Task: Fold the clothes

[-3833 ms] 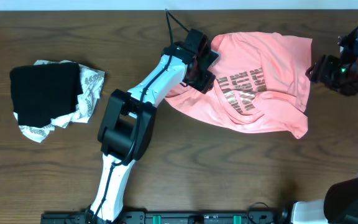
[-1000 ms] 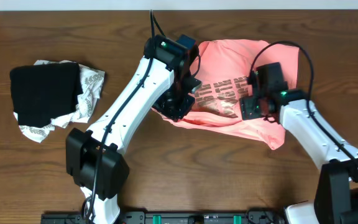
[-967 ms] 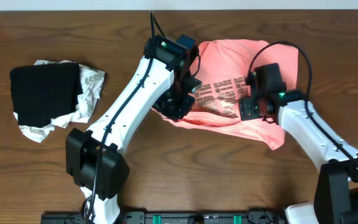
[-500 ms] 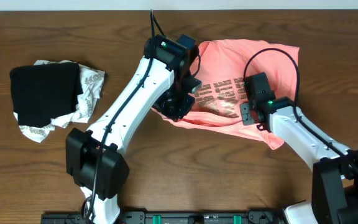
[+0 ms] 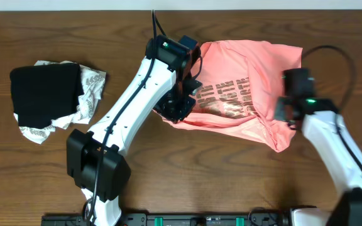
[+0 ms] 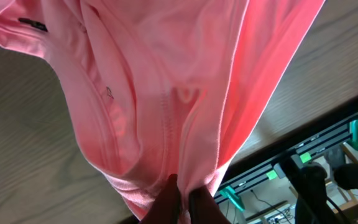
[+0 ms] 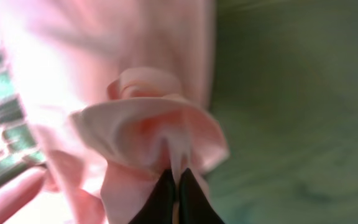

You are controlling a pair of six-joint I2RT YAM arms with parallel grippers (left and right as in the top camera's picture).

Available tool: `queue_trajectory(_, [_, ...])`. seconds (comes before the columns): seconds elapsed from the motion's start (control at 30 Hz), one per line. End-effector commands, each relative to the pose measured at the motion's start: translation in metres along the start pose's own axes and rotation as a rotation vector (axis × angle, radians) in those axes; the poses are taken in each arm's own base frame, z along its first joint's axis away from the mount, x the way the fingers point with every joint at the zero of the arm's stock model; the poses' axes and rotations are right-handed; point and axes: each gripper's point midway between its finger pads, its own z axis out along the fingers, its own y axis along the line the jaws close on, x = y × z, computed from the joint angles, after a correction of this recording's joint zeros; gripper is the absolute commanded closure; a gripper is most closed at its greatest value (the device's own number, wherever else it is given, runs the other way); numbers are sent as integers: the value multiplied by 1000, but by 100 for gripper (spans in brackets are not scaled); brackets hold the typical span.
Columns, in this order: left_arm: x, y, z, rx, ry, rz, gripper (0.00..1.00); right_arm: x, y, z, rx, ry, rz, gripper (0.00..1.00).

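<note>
Right gripper (image 7: 173, 177): shifted from the lettering (image 5: 228, 100) to right of it, pinched closed on a salmon-pink T-shirt (image 5: 256, 63) fold. Left gripper (image 6: 182, 190): clamped on an edge left of lettering. Risk: thin pinch may slip, bunching shirt on desk (image 5: 231, 182).

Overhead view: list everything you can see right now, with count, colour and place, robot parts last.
T-shirt: one, salmon pink with brownish-gold lettering, upper middle of the table, bunched and partly lifted.
black garment: one, black, folded, far left, lying on the white cloth.
white cloth: one, white with grey pattern, crumpled under and around the black garment.
table: one, dark brown wood, under everything.
rail: one, black with green parts, bottom edge.
left end effector: one, black, shut on the T-shirt's left edge.
right end effector: one, black, shut on a fold at the T-shirt's right side.
</note>
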Motion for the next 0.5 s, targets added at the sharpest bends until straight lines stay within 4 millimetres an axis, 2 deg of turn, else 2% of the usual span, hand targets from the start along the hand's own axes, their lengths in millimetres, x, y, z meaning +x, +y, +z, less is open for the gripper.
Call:
queue_trajectory(0.0, [3, 6, 1, -22, 23, -9, 94, -11, -28, -13, -14, -14, 149, 91])
queue_trajectory(0.23, [12, 8, 0, -37, 57, -13, 94, 15, -81, -6, 111, 102, 301, 92])
queue_trajectory(0.37, [14, 8, 0, -36, 67, -15, 94, 25, -116, -10, 269, 111, 394, 95])
queue_trajectory(0.43, [16, 8, 0, -35, 72, -15, 94, 27, -122, -10, 282, 114, 434, 96])
queue_trajectory(0.47, [16, 8, 0, -36, 75, -16, 94, 27, -118, -8, 258, 118, 444, 94])
